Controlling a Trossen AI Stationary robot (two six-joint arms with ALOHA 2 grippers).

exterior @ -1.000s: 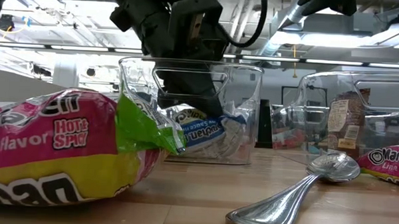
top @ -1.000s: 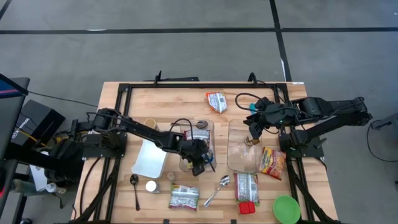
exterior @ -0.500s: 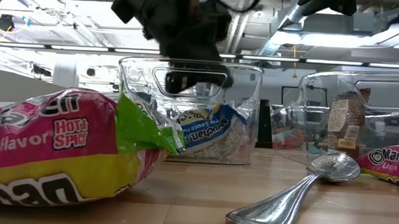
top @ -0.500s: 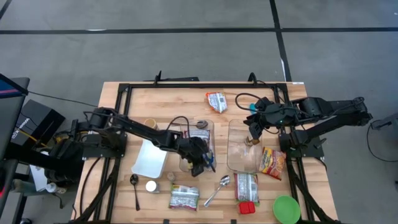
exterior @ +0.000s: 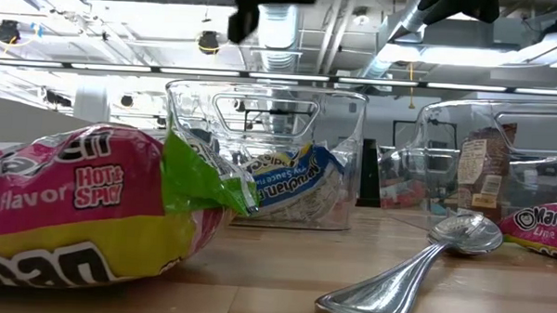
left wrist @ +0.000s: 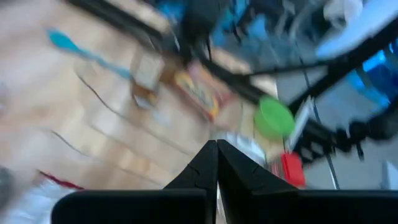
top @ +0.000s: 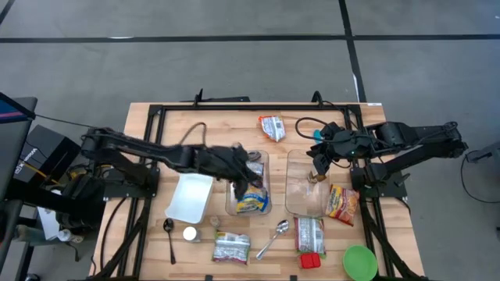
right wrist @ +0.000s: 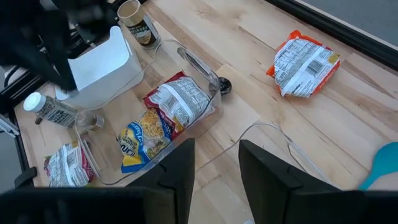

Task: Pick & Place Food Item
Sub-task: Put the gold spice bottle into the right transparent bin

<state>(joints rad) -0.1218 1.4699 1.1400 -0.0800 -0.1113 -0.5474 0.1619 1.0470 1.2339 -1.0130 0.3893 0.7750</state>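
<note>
Landmark: left clear bin (top: 248,186), mid-table.
Food item: blue-and-yellow noodle packet (top: 251,204) lying inside the bin's near end, beside a red-and-white packet (right wrist: 180,99).
Left gripper (top: 241,173): above the bin, fingers (left wrist: 214,165) pressed together, holding nothing.
Right gripper (top: 316,160): over the neighbouring bin (top: 306,186), right of the landmark; fingers part-open, nothing visibly held.
Step advice: likely a retreat; lift straight up, clear of the bin walls.
View difference: low view shows the packet tilted, propped up toward the bin's right side; high view alone places both arms.
</note>
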